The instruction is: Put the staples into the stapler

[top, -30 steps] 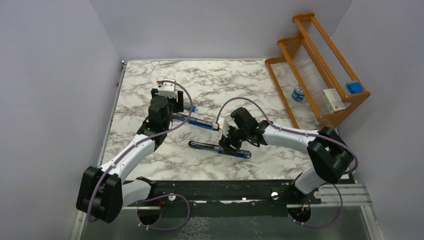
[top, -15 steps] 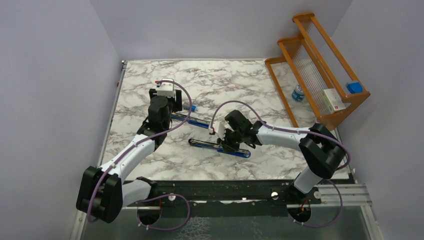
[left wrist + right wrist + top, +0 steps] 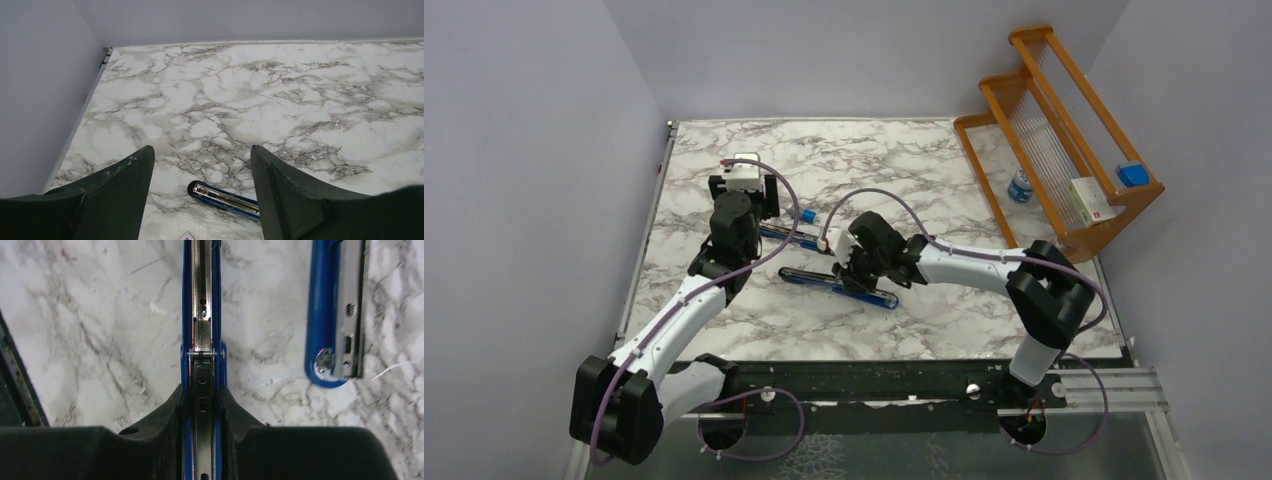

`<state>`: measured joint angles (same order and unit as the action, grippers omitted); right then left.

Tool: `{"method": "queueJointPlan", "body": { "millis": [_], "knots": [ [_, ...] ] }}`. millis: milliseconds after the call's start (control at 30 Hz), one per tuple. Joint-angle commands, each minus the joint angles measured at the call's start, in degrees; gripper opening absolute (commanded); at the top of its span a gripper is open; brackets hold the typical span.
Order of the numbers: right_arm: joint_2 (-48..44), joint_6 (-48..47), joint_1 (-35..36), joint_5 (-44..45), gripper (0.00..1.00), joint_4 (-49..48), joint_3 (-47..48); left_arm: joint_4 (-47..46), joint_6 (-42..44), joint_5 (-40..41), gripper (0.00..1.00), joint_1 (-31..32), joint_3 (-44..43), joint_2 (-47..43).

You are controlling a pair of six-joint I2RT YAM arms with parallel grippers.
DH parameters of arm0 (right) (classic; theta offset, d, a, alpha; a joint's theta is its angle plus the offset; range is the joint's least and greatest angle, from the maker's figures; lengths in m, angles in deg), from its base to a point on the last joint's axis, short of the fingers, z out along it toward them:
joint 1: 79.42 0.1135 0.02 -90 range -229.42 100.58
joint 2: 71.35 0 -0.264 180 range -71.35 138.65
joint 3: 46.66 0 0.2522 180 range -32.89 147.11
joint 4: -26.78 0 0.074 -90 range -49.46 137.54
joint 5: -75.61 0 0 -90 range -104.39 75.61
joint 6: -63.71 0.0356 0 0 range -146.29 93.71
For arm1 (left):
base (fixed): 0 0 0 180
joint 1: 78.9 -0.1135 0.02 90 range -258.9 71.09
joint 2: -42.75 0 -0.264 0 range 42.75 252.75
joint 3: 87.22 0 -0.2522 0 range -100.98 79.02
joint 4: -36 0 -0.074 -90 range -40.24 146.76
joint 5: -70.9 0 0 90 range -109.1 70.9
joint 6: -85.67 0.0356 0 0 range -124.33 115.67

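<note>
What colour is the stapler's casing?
Blue; the stapler shows best in the right wrist view.

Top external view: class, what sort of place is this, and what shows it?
Probably a robot test cell: a left arm and right arm mounted at a marble-patterned table, plain walls enclosing it, and a wooden rack of supplies.

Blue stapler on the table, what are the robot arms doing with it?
Two blue staplers lie on the marble table, the near one opened up. The right gripper is shut on the near stapler, the one with the open metal channel. The left gripper hangs open above the far stapler, holding nothing. The staples box sits on the wooden rack, not yet fetched.
</note>
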<state>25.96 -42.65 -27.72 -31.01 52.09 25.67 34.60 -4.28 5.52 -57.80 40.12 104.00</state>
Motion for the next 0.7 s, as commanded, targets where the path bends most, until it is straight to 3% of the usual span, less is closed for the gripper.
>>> {"method": "queueJointPlan", "body": {
  "millis": [0, 667],
  "knots": [
    [5.7, 1.5, 0.0, 4.2, 0.1, -1.6, 8.5, 2.8, 1.0, 2.7, 0.73, -0.2, -2.6, -4.0],
    [23.2, 6.1, 2.2, 7.7, 0.13, 2.6, 29.1, 6.0, 4.4, 6.2, 0.73, -0.2, -2.8, -9.7]
  ]
}}
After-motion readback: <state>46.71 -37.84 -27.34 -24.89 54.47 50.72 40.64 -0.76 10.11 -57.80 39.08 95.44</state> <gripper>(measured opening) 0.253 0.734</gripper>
